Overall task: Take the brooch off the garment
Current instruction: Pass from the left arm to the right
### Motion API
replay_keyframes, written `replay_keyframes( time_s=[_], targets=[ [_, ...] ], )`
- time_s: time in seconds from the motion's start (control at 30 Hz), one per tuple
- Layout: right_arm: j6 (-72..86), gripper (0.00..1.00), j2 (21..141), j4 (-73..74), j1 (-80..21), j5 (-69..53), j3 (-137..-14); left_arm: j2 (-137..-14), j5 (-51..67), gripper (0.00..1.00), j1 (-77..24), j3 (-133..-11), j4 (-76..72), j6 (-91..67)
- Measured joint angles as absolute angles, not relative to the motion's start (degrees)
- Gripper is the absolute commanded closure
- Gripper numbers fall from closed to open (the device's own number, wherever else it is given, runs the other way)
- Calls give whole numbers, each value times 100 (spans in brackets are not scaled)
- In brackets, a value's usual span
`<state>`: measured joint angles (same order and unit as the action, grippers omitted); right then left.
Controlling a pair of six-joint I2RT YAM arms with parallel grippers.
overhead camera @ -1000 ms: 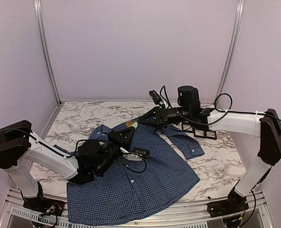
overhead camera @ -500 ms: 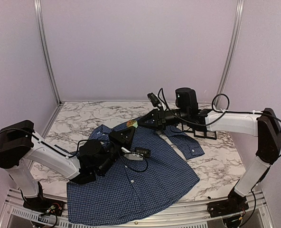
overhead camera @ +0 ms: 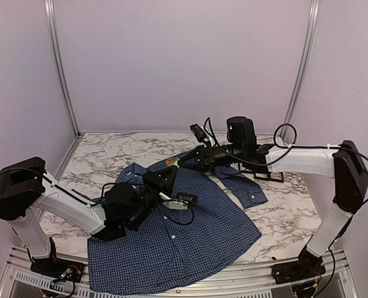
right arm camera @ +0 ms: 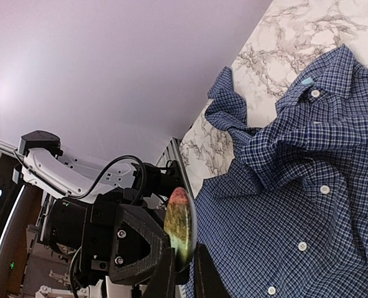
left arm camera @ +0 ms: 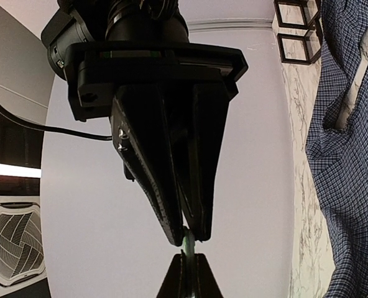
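Pinching brooch (right arm camera: 179, 223) edge-on, right gripper (right arm camera: 185, 268); left gripper (left arm camera: 185, 279) still pinching it too; garment (overhead camera: 196, 230) below, black rack (overhead camera: 268, 174) far right.

We see that the right arm (overhead camera: 296, 160) has swung a little to the left over the last second. Its elbow (overhead camera: 349, 171) has drawn in from the right edge, and the black motor housing (overhead camera: 240, 128) and wrist camera (overhead camera: 198, 131) now sit further left, the camera slightly lower too. The right gripper (overhead camera: 183, 162) has slid in with it toward the brooch (overhead camera: 170, 162) near the top of the shirt (overhead camera: 190, 242). Its jaws were wider before and have narrowed until they pinch the brooch. We also note that the left arm (overhead camera: 66, 202) has hardly moved.
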<state>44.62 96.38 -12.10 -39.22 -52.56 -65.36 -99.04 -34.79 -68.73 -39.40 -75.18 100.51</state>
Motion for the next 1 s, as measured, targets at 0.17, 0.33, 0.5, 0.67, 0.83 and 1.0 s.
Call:
replay_keyframes(
  time_s=[0.17,0.33,0.5,0.67,0.83,1.0],
  targets=[
    [4639,100,9647,-1286,-3927,-5245,-6539,-9918,-3509,100,-6873,-3940,-7513,10075],
    [4764,100,9653,-1308,-3927,-5242,-6536,-9935,-3527,87,-6873,-3940,-7529,10066],
    [4823,100,9664,-1494,-3931,-5242,-6530,-9935,-3594,57,-6869,-3942,-7548,9918],
    [4932,100,9664,-1754,-3931,-5192,-6497,-9931,-3653,32,-6862,-3940,-7507,9686],
    [5026,100,9664,-1951,-3931,-5028,-6390,-9865,-3704,17,-6864,-3940,-7384,9467],
    [5107,100,9664,-2099,-3918,-4842,-6272,-9564,-3859,9,-6864,-3940,-7074,8945]
  ],
)
